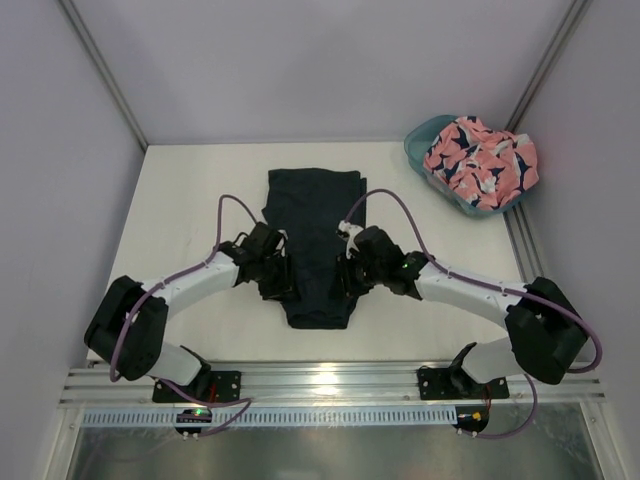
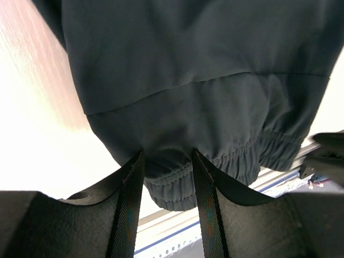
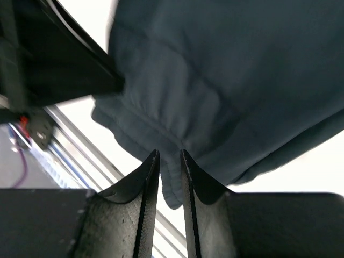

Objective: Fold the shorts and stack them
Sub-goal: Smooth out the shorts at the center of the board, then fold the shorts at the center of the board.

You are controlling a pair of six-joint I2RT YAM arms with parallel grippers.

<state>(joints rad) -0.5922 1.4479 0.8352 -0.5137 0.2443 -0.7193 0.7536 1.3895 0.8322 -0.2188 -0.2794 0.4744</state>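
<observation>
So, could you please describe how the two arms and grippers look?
The left arm and right arm have white links, bulky black joints and a looping purple cable each. The left gripper and right gripper are black, with flat tapering fingers.

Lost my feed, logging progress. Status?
Left tool astride waistband of dark shorts, grip unclear. Right tool above same shorts. Pink shorts in teal tub. Nothing blocking.

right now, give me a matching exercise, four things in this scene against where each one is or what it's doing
1 dark shorts
2 patterned shorts
3 teal tub
4 right gripper

a far right corner of the table
b heaped in the teal tub
c above the dark shorts
d lying mid-table

Pairs: 1-d, 2-b, 3-a, 4-c
</observation>
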